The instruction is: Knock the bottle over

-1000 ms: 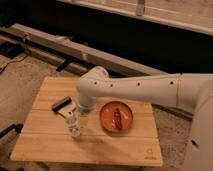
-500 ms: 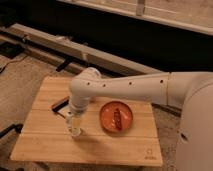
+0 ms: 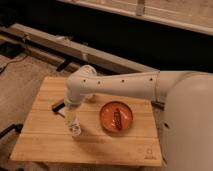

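Bottle (image 3: 75, 127): you are seeing one, standing on the bench (image 3: 45, 145).
Plate (image 3: 116, 116): one.
Gripper (image 3: 70, 114): one, hovering at the bottle; fingers' state cannot be told.

gripper (image 3: 70, 114) blurred against bottle (image 3: 75, 127)

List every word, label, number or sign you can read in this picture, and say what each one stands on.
None can be read.
Table: a small dark mark near its front right corner, too blurred to read.
Bottle: any label print is too blurred to read; the gripper is right above it.
Orange plate: no lettering visible.
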Tool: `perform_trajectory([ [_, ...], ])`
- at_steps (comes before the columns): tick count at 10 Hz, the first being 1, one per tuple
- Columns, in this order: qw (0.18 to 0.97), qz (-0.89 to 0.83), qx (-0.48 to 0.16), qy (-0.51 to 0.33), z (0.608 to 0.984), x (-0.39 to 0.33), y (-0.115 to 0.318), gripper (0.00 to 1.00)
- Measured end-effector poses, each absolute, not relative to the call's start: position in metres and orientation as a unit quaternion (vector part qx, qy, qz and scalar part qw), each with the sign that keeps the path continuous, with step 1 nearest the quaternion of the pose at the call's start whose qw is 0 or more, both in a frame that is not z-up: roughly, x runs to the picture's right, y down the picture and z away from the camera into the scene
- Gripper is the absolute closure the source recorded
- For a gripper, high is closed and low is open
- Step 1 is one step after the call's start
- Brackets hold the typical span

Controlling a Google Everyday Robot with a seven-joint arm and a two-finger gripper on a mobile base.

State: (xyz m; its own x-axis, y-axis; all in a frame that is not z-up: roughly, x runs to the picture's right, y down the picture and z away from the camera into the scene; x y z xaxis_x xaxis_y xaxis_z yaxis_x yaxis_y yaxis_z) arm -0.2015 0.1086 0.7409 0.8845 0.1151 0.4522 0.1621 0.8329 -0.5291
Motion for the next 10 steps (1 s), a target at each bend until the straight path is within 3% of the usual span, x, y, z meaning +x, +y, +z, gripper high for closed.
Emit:
perform_trajectory([
  [10,0.934,-0.023,-0.254,-0.250,0.771,-0.241,0.078,0.20],
])
